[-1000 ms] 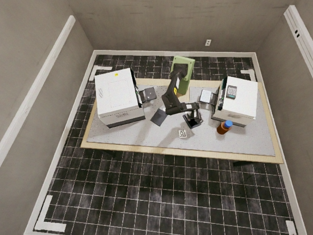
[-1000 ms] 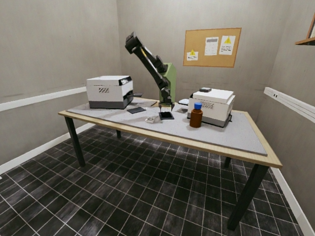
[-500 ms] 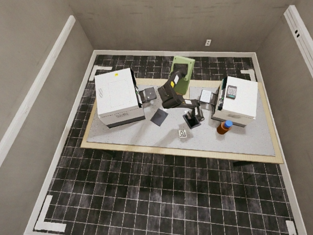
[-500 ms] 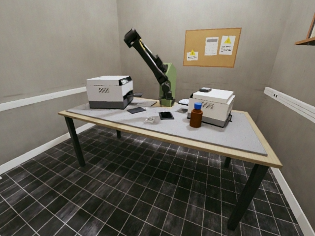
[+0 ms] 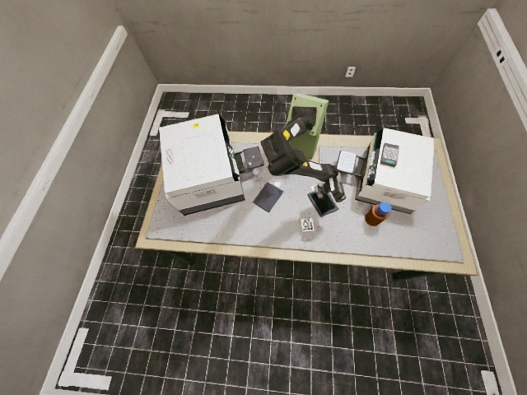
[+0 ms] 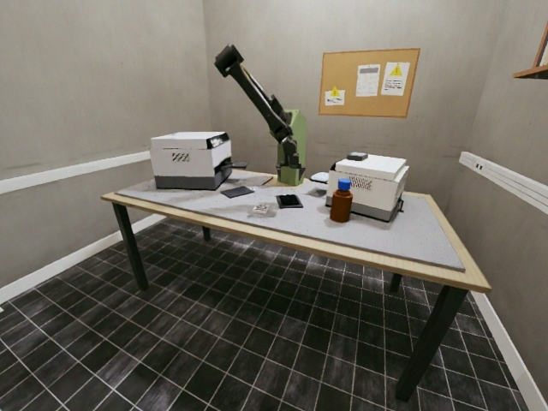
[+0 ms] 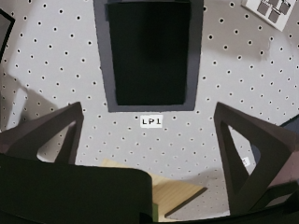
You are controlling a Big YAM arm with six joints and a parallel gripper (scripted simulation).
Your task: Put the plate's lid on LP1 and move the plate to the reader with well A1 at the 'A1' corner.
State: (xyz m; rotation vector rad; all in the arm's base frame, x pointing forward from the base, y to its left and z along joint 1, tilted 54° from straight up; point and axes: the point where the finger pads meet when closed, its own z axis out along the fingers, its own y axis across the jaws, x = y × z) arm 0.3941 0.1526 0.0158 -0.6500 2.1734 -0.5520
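A dark lid [image 5: 323, 204] [image 6: 289, 200] [image 7: 149, 50] with a grey rim lies flat on the bench at the position marked LP1 [image 7: 149, 122]. My gripper [image 5: 329, 195] [image 6: 293, 171] [image 7: 149, 108] hangs above it, pointing down, open and empty, with a finger on either side of the lid's near end and clear of it. The white plate [image 5: 347, 161] [image 6: 319, 176] sits uncovered on the dispenser's stage. The dispenser [image 5: 404, 174] [image 6: 375, 183] is at the right. The reader [image 5: 198, 163] [image 6: 192, 159] is at the left, and its dark stage [image 5: 251, 158] [image 6: 239, 164] bears nothing.
A brown bottle with a blue cap [image 5: 376, 213] [image 6: 342, 201] stands in front of the dispenser. A small tag block [image 5: 307, 224] [image 6: 261, 207] lies near LP1. A dark flat pad [image 5: 268, 197] [image 6: 237, 191] lies near the reader. The green arm base [image 5: 308, 123] stands at the back.
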